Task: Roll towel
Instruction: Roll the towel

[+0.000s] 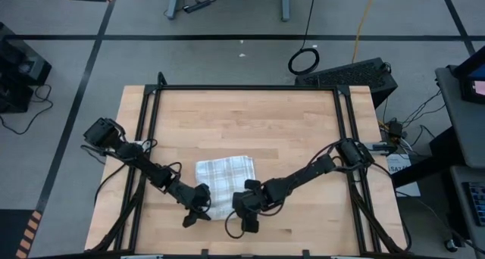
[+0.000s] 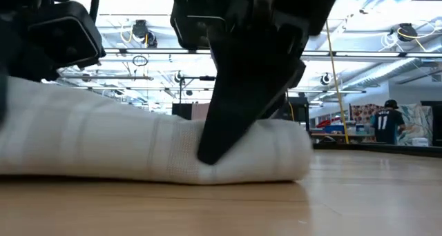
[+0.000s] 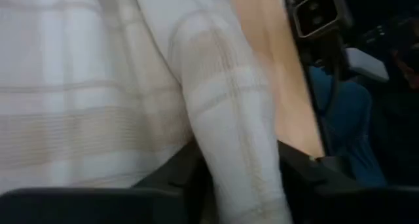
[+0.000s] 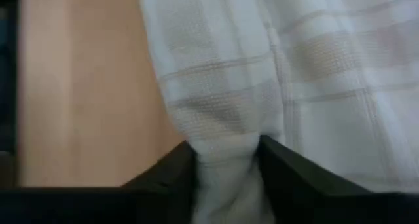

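The white plaid towel [image 1: 225, 176] lies folded on the wooden table [image 1: 303, 123], a little toward the near edge. Its near edge is turned up into a thick roll [image 2: 262, 150]. My left gripper [image 1: 198, 207] is at the roll's left end, and in the left wrist view the roll [image 3: 229, 119] runs between its fingers. My right gripper [image 1: 244, 210] is at the roll's right end, shut on the cloth [image 4: 222, 106]. In the low view, one dark finger [image 2: 235, 119] of the right gripper comes down onto the roll. My left gripper has the rolled near edge [image 3: 236, 165] between its two fingers, which lie against its sides. They come slanting down from the near left, across the roll. The roll is several layers thick, shows no dent and rests on the table. My right gripper pinches the rolled near edge [image 4: 226, 149] between its two fingers, and the cloth narrows where they meet it. They come steeply from above on the near side, across the roll. Several layers are in the hold, and the roll's underside lies on the table.
Bare wood spreads beyond the towel toward the far edge and to both sides. A black frame rail [image 1: 242, 88] runs along the table's far edge and sides. In the low view a person [image 2: 388, 125] stands far back in the room.
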